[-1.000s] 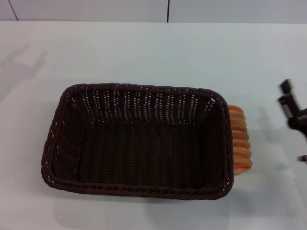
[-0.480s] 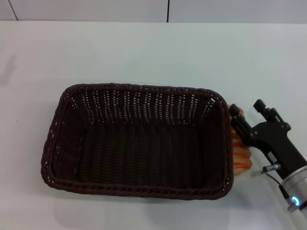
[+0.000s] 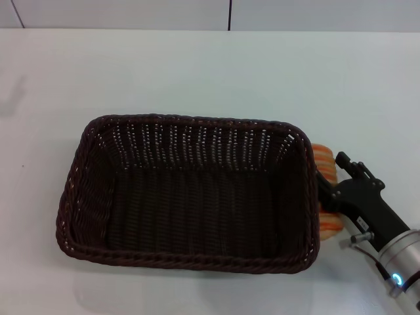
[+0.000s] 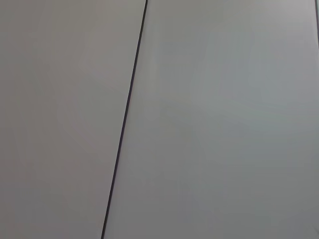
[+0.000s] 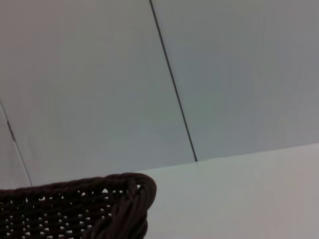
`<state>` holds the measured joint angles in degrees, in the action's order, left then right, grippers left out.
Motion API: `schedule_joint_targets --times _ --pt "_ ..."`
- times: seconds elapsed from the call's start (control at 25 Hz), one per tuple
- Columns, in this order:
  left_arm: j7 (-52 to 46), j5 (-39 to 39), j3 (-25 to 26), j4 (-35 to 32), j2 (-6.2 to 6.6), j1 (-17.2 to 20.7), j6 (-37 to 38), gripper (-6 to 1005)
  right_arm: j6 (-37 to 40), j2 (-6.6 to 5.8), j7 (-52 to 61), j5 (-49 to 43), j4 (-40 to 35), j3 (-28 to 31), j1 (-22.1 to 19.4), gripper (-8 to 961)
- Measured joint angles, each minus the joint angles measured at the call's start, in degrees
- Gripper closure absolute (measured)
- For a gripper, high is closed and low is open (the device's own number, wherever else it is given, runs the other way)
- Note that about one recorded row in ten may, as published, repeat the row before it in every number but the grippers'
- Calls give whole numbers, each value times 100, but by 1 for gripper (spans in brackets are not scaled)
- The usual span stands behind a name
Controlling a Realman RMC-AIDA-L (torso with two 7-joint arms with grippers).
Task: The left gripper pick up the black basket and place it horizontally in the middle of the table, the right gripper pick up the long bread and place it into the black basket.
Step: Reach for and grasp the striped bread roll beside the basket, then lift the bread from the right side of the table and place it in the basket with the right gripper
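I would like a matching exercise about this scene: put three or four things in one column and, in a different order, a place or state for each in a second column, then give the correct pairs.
Things:
1. black basket
2. long bread
3. right tool
4. table

Places or states:
A. lies on the table against the basket's right side, outside it
B. white surface under everything
C. nothing inside it, stands in the middle
D. down at the bread, next to the basket's right rim

Pairs: 1-C, 2-A, 3-D, 4-B
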<state>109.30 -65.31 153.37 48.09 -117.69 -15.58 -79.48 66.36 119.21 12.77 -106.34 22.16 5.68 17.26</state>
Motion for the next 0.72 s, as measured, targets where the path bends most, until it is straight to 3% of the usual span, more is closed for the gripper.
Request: schedule_joint_targets --times 0.44,0.72 --pt "4 42 17 22 -4 23 -58 396 -137 -12 81 -2 -17 -9 82 237" --pt "4 63 18 25 -7 19 -75 396 -25 -12 95 12 -55 19 51 370"
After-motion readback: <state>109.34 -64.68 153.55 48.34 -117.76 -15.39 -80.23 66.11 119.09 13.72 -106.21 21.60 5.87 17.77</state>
